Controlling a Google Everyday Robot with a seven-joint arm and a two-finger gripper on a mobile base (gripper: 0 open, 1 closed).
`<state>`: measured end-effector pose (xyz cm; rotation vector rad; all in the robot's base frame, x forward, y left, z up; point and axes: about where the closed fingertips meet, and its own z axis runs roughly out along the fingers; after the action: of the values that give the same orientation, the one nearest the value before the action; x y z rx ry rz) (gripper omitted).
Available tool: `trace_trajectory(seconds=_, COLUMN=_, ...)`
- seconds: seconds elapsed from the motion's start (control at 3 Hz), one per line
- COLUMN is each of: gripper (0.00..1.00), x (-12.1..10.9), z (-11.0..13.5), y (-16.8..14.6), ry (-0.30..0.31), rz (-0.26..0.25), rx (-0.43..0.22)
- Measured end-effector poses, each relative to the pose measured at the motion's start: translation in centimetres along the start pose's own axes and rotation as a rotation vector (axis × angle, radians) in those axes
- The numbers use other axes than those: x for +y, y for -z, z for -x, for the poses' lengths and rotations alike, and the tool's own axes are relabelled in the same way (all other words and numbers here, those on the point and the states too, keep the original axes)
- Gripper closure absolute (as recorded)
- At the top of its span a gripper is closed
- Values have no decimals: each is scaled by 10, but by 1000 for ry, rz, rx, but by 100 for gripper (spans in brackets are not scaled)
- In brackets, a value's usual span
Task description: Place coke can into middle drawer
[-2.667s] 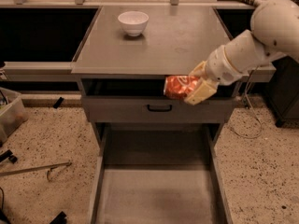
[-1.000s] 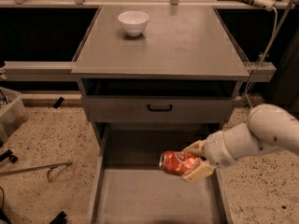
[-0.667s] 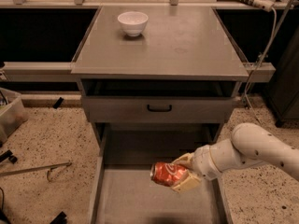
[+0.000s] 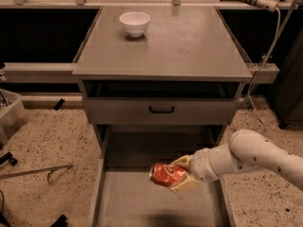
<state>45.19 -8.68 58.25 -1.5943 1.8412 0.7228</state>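
Low at the right, reaching in from the side: the end effector [image 4: 182,174], pinched on the coke can [image 4: 165,174], one finger above and one below. Held sideways, red and dented, over the bare floor of the pulled-out middle drawer [image 4: 137,207], about mid-width. Farther up, on the counter [image 4: 189,46], a white bowl [image 4: 135,22].
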Motion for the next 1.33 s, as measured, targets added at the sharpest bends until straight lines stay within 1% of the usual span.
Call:
trace_trajectory(seconds=0.33, gripper=100, x=-48, z=-10, y=-33, ry=22, rz=-121, rx=-45)
trace_trajectory(seconds=0.67, gripper=100, x=-100, z=-28, y=-61, ry=11, rz=-233, rx=-52)
trace_trajectory(seconds=1.0, gripper=100, x=-122, z=-67, y=-83, ry=-40, rz=-270, rx=-24)
trace_trajectory(seconds=1.33, gripper=100, x=-112, z=-120, y=-99, ry=-125, rz=-270, rx=22)
